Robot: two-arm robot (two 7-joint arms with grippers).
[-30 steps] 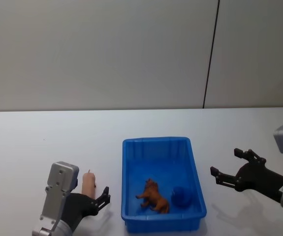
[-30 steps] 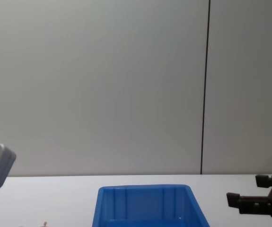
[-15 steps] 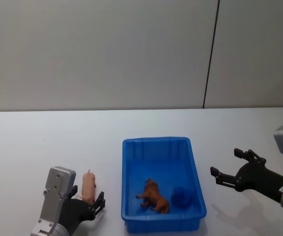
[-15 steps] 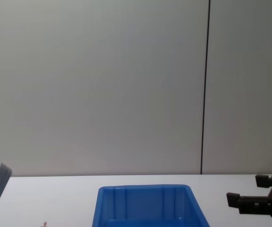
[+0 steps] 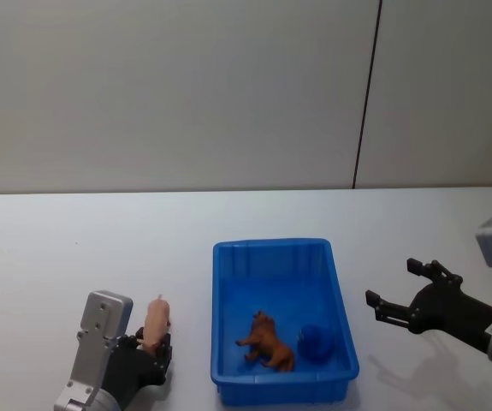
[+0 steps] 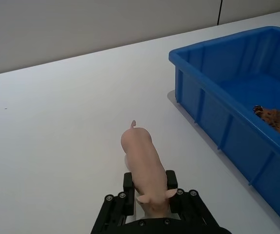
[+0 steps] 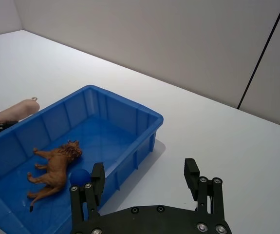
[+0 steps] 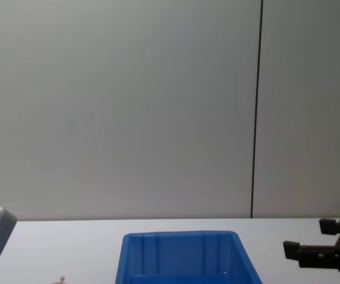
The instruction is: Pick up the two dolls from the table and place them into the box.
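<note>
Between the black fingers of the left gripper (image 6: pixel 148 187) sits the pale pink plastic pig doll (image 6: pixel 143 167); the jaws are clamped on its flanks near the head end, with the curled tail pointing away from the wrist. From the head view, the left gripper (image 5: pixel 154 349) and the pig doll (image 5: pixel 154 322) are to the left of the bright blue rectangular plastic box (image 5: pixel 340 300), near its front left corner and apart from its wall. Whether the pig's feet touch the plain white flat table (image 5: pixel 74 257) cannot be told.

Inside the blue box (image 7: pixel 130 114), a brown plastic lion doll (image 7: pixel 54 170) lies on its side on the floor, just beside a small dark blue round object (image 7: pixel 80 176). In the head view the lion doll (image 5: pixel 267 340) lies in the front half of the box, with the blue round object (image 5: pixel 315 341) to its right.

To the right of the box, well apart from it, the right gripper (image 5: pixel 406 291) hovers over the table with its jaws spread wide and holding nothing. The chest view places this right gripper (image 8: pixel 311 241) beyond the right wall of the box (image 8: pixel 181 245).
</note>
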